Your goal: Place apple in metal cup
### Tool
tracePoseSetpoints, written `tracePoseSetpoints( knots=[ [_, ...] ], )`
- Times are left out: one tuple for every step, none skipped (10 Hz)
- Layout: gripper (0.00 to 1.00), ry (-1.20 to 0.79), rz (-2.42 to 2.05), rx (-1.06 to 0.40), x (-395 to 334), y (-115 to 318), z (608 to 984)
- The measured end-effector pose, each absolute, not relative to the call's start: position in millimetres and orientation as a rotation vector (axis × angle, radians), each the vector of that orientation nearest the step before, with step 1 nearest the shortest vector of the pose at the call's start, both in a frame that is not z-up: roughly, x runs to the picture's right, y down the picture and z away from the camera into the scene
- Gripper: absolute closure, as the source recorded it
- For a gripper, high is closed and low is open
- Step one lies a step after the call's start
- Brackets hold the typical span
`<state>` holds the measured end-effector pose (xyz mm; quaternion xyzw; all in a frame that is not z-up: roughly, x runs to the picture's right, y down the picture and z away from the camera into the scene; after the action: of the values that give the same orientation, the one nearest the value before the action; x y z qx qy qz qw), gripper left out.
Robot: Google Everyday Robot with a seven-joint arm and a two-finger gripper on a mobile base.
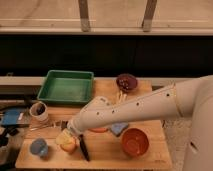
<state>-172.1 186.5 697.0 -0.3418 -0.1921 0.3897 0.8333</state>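
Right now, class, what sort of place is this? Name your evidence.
Probably a robot test bench rather than a home: a wooden table holding a green tray, an orange bowl, and the end effector well above the table near the apple.

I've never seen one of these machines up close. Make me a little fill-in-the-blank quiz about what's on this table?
The tray at the back of the table is ____. The robot's ____ arm reaches over the table, its tool raised well above it near the apple. The bowl nearest the front edge is ____. Missing words: green; white; orange.
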Motion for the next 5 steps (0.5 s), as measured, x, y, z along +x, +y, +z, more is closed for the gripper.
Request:
tracePoseSetpoints(
  knots=[
    [0.2,-0.4,0.829,-0.678,-165,169,701],
    [0.2,-0.388,0.825,-0.637,-159,148,708],
    [0.2,-0.377,0.82,-0.604,-153,128,715],
    [0.2,-0.367,0.817,-0.571,-145,107,722],
    [0.2,-0.36,0.821,-0.549,-137,93,728]
  ],
)
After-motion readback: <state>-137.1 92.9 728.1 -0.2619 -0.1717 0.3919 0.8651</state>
